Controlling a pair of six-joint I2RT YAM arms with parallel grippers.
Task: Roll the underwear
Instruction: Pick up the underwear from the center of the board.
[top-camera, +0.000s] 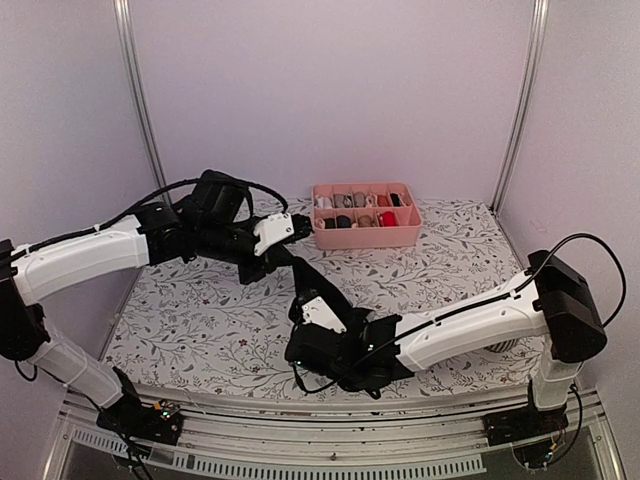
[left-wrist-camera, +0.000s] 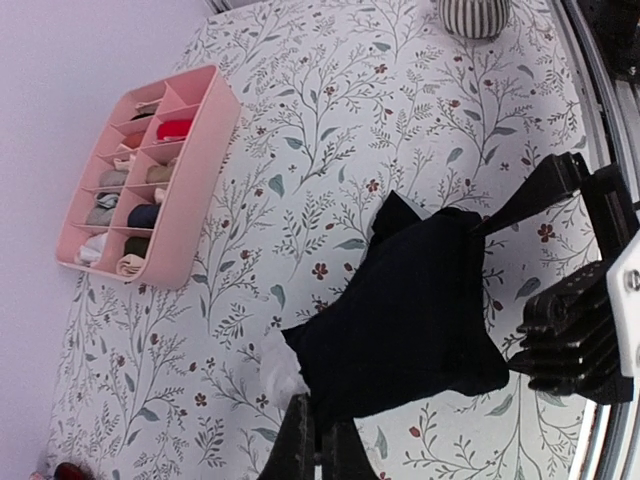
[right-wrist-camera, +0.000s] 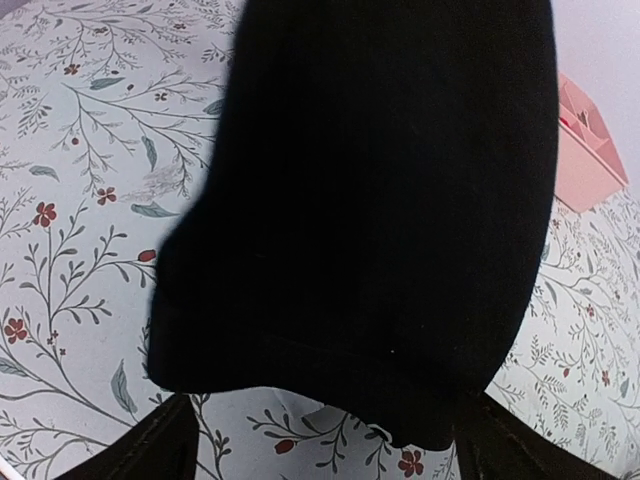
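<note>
Underwear (left-wrist-camera: 400, 310) in closed left gripper (left-wrist-camera: 320, 440), other end inside open right gripper (right-wrist-camera: 320, 455)

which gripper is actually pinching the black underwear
The left gripper: it is shut on a corner of the underwear, while the right gripper stands wide open around it.

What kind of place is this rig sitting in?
Probably a lab test booth, not a home: plain walls framed by metal posts, a floral-covered table, and a pink divided tray of rolled fabric bundles.
</note>
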